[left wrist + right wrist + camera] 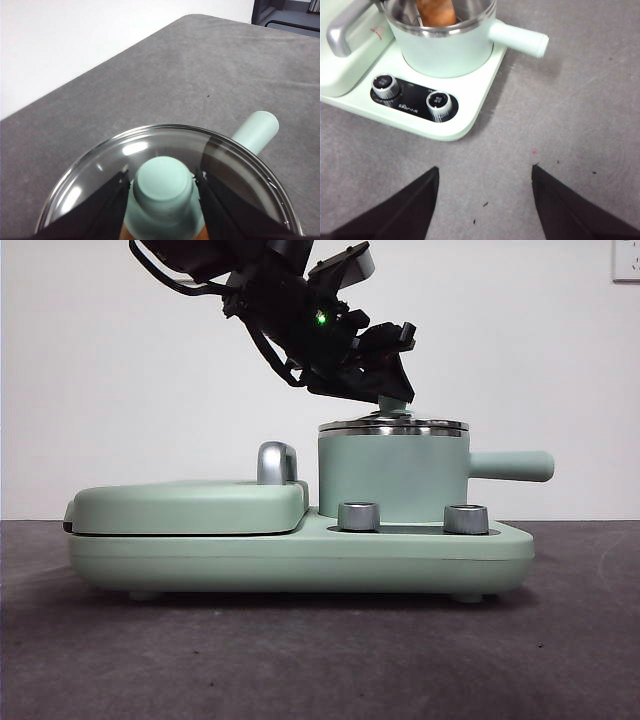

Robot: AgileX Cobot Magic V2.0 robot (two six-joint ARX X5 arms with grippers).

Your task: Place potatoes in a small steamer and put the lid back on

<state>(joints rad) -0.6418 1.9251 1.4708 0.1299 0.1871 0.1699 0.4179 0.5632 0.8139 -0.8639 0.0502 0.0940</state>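
You're nearly done. Nearest you, the right gripper (485, 200) waits above the dark felt-like table (580, 125), black jaws spread and empty. Further in, the mint green appliance base (300, 555) carries two ribbed steel dials (359, 516) along its front edge. Behind them stands the mint green cylindrical steamer (392, 475) with the wrinkled orange-brown potato (436, 11) inside. The round clear glass lid (170, 145) sits on its steel rim; the left gripper (165, 187) clamps the smooth green knob (164, 180). Only letting go remains, I judge
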